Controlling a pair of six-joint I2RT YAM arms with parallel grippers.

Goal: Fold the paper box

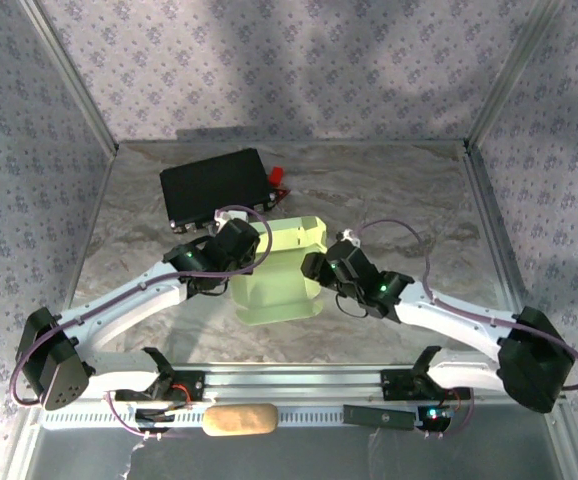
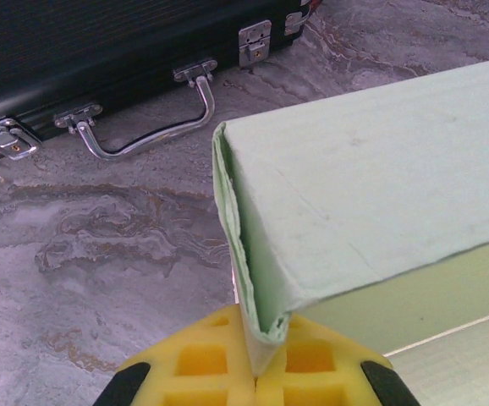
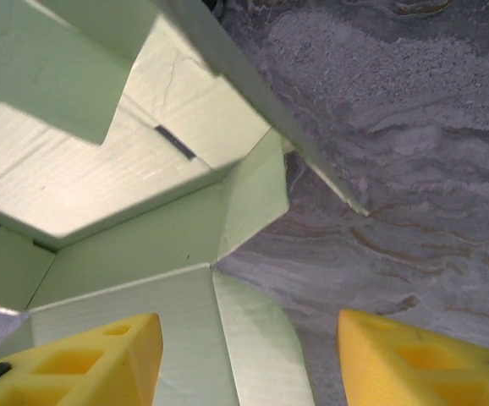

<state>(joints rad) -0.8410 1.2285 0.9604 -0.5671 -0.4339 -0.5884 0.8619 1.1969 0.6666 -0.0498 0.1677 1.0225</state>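
The paper box (image 1: 277, 275) sits half-formed on the worktop (image 1: 409, 190) — left end effector (image 2: 260, 372) pinching its wall edge, right end effector (image 3: 249, 355) wide above it. A sideways tug could crease the card — or spring the walls apart.

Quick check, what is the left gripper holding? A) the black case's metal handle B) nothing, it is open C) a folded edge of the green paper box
C: the left wrist view shows the left gripper shut on a folded edge of the paper box, clear of the black case.
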